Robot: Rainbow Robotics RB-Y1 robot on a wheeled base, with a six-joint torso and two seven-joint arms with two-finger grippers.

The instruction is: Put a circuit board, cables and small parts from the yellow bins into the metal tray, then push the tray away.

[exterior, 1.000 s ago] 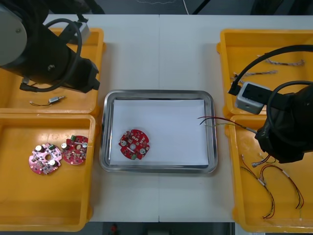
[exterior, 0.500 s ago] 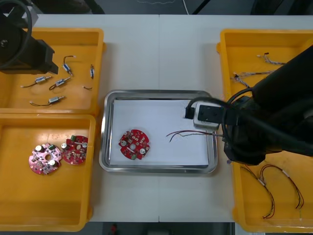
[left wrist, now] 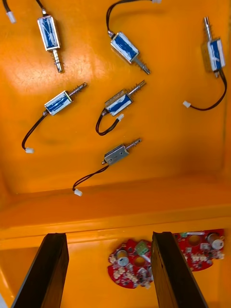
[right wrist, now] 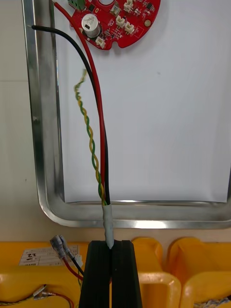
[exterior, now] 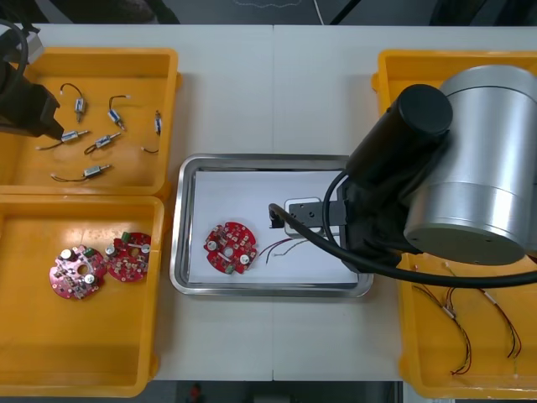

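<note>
1. The right gripper [right wrist: 110, 244] is clenched on the taped end of a cable bundle [right wrist: 98, 144], at the right rim of the metal tray [right wrist: 48, 144].
2. The bundle's red, black and twisted green-yellow wires stretch over the tray's white inside. Their free ends lie just beside a round red circuit board [right wrist: 115, 21] in the tray.
3. The left gripper [left wrist: 109, 237] hangs with its fingers spread wide over the far left yellow bin [left wrist: 144, 192], above small metal parts [left wrist: 118, 103].
4. Two spare boards [exterior: 77, 273] lie in the near left bin [exterior: 84, 353].
</note>
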